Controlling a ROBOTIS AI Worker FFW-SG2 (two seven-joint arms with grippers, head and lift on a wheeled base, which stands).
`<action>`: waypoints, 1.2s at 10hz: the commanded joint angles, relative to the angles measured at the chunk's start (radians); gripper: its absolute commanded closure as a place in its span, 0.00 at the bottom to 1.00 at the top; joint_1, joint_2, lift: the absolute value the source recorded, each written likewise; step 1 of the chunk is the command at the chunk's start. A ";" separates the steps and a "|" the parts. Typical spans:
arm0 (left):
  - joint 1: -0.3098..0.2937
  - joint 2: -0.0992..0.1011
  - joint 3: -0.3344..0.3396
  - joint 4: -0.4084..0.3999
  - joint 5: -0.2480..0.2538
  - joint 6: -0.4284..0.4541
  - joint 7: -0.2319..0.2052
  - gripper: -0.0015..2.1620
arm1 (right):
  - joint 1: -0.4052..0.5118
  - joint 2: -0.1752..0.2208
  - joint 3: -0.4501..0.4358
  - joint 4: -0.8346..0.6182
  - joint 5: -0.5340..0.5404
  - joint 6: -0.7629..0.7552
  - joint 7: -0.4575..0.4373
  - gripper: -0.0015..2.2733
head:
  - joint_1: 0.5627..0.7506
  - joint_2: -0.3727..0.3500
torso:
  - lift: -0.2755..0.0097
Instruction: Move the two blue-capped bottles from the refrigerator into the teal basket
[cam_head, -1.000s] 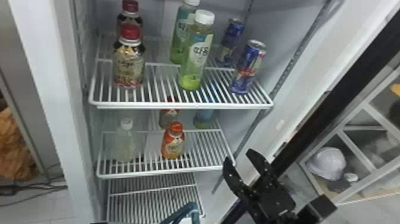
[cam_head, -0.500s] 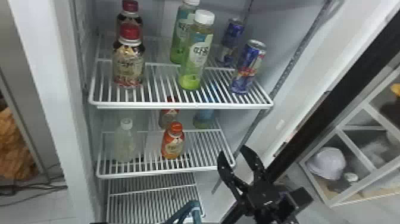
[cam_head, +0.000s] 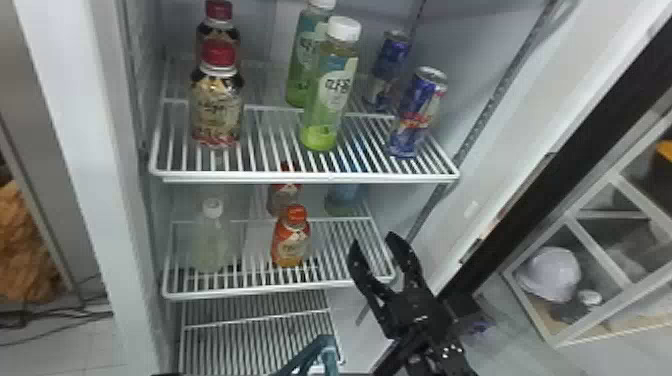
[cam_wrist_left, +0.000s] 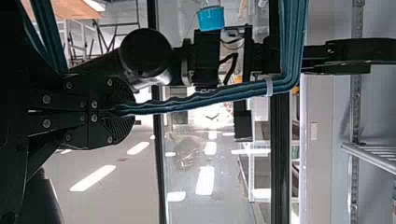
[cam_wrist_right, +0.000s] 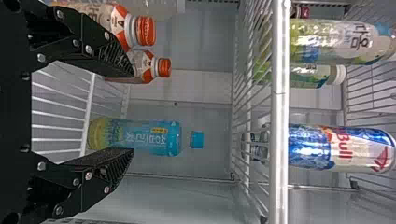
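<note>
In the head view, the blue-capped bottle (cam_head: 344, 200) can be seen through the top shelf (cam_head: 310, 178), stood up near the back of the middle shelf (cam_head: 280, 290). It is found at eleven o'clock from the right gripper (cam_head: 373, 240), whose two fingers are spread wide with nothing held. In the right wrist view, the bottle's blue cap can be seen past the open fingers. The handle of the teal basket (cam_head: 326, 345) is seen at six o'clock in the head view. In the left wrist view, that handle is pinched by the left gripper (cam_wrist_left: 127, 112), with its fingers pressed together. Another blue cap (cam_wrist_left: 211, 18) is seen there between the teal bars, but whether its bottle is inside the basket cannot be told. From the first bottle, an orange-capped bottle (cam_head: 291, 242) is found at eight o'clock on the same shelf. Up on the top shelf, green bottles (cam_head: 327, 95) are found at twelve o'clock, blue cans (cam_head: 417, 112) at one, and red-capped bottles (cam_head: 217, 102) at ten.
</note>
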 joint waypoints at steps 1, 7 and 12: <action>-0.001 0.000 0.000 0.003 0.000 -0.001 0.000 0.53 | -0.058 0.000 0.009 0.071 0.008 -0.023 -0.008 0.22 | 0.70 0.03 | 0.49; -0.006 0.003 -0.005 0.005 0.008 -0.001 0.000 0.53 | -0.272 -0.011 0.112 0.358 0.010 -0.136 -0.138 0.22 | 0.70 0.03 | 0.49; -0.008 0.003 -0.006 0.005 0.011 0.004 0.001 0.53 | -0.390 -0.014 0.175 0.481 0.007 -0.153 -0.256 0.18 | 0.70 0.03 | 0.49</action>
